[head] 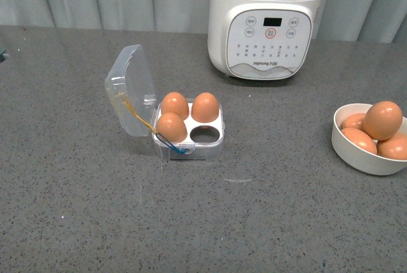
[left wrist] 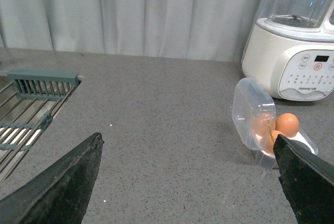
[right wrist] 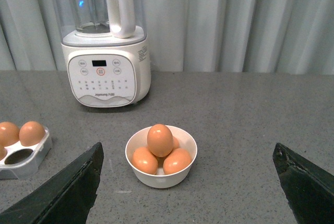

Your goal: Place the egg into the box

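Open box [head: 189,134] sits mid-table [head: 76,209] with its clear lid [head: 130,88] up. It holds three eggs [head: 175,104]; the near-right cell [head: 205,134] is empty. The egg [head: 382,119] lies on top of the others in the white bowl [head: 362,161], far right and well apart from the box. The blender [head: 264,25] stands behind. The left fingers [left wrist: 62,185] are wide apart with nothing between them. The right fingers [right wrist: 65,190] are likewise apart and empty, facing the bowl.
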You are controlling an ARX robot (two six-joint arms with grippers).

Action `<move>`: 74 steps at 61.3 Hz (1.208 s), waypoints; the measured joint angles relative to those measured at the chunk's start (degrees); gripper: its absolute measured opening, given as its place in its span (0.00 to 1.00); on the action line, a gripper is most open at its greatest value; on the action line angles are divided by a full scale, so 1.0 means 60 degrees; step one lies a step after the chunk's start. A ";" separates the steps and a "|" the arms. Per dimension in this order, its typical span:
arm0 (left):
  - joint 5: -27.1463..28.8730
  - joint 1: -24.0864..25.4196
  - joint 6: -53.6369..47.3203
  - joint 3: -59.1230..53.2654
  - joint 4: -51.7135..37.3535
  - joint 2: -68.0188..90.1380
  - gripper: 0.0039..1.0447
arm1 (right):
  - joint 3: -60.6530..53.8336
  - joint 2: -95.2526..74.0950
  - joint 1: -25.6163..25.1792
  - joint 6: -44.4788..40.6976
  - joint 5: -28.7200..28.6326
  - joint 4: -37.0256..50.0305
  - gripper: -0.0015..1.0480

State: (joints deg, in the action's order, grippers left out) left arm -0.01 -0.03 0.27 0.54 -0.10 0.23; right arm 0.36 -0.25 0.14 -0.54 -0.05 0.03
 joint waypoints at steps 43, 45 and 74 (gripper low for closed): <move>-0.0004 0.0000 0.0000 0.0000 0.0000 0.0000 0.94 | 0.0000 0.0000 0.0000 0.0000 0.0000 0.0000 0.91; -0.0004 0.0000 0.0000 0.0000 0.0000 0.0000 0.94 | 0.0000 0.0000 0.0000 0.0000 0.0000 0.0000 0.91; 0.0000 0.0000 0.0000 0.0000 0.0000 0.0000 0.94 | 0.0000 0.0000 0.0000 0.0000 0.0000 0.0000 0.91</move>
State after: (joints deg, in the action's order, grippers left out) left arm -0.01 -0.03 0.27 0.54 -0.10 0.23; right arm 0.36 -0.25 0.14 -0.54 -0.05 0.03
